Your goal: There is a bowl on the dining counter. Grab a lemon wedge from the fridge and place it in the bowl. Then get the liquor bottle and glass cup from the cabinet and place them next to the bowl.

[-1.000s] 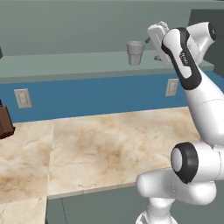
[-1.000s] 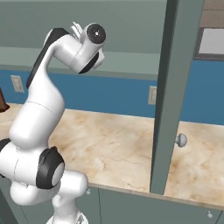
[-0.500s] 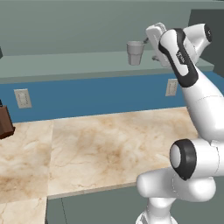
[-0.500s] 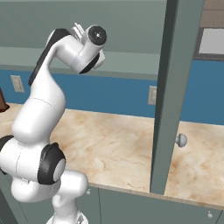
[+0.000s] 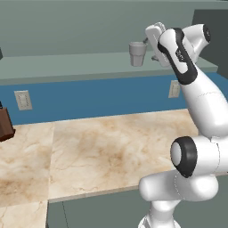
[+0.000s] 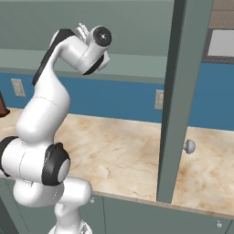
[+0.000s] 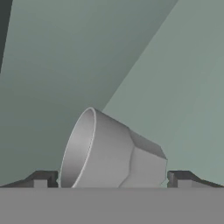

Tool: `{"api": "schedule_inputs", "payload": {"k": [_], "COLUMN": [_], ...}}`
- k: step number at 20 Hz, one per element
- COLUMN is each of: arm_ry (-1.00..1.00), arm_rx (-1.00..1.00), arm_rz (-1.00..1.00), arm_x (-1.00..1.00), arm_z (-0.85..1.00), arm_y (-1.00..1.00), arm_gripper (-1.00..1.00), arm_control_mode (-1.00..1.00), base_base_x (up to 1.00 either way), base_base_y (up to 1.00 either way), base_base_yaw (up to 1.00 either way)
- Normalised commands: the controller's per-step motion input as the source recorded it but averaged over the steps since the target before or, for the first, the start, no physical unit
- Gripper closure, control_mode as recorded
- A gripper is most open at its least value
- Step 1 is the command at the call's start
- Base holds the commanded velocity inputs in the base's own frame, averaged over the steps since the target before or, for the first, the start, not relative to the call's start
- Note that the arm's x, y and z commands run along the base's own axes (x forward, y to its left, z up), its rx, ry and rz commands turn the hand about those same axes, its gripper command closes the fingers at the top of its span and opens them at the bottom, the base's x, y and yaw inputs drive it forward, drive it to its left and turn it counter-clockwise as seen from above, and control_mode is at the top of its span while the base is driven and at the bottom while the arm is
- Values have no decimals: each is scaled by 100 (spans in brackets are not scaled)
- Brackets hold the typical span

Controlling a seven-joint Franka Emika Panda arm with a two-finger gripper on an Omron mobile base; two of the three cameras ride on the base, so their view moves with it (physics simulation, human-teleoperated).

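Observation:
The glass cup (image 5: 137,54), a small translucent grey tumbler, stands upright on the shelf of the open grey-green cabinet (image 5: 67,67). My gripper (image 5: 150,44) is raised to shelf height just right of the cup, not touching it. In the hand view the cup (image 7: 111,151) looms close and looks tilted, with its lower part between my two dark fingertips (image 7: 41,178). The gripper (image 7: 111,180) is open and holds nothing. The bowl, lemon wedge, fridge and liquor bottle are out of view.
Below the cabinet lies a beige marbled counter (image 5: 111,147) against a blue wall with outlets (image 5: 23,100). A dark brown object (image 5: 4,124) sits at the far left. The open cabinet door (image 6: 183,91) stands edge-on to the right, with a knob (image 6: 188,146).
The hand has moved a little to the left along the shelf, closer to the glass cup. The cup has not moved and the jaws have stayed open.

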Motion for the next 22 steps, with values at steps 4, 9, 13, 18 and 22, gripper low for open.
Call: {"api": "schedule_inputs", "payload": {"k": [4, 9, 13, 18, 22], "arm_ry": [0, 0, 0, 0, 0], "arm_rx": [1, 0, 0, 0, 0], "arm_rz": [1, 1, 0, 0, 0], "arm_x": [13, 13, 14, 19, 20], "arm_z": [-1, -7, -12, -14, -15], "arm_y": [13, 7, 1, 0, 0], "arm_gripper": [-100, -100, -100, -100, -100], "arm_control_mode": [-100, -100, -100, -100, -100], "base_base_x": [0, 0, 0, 0, 0], "base_base_y": [0, 0, 0, 0, 0], "base_base_yaw": [0, 0, 0, 0, 0]}}
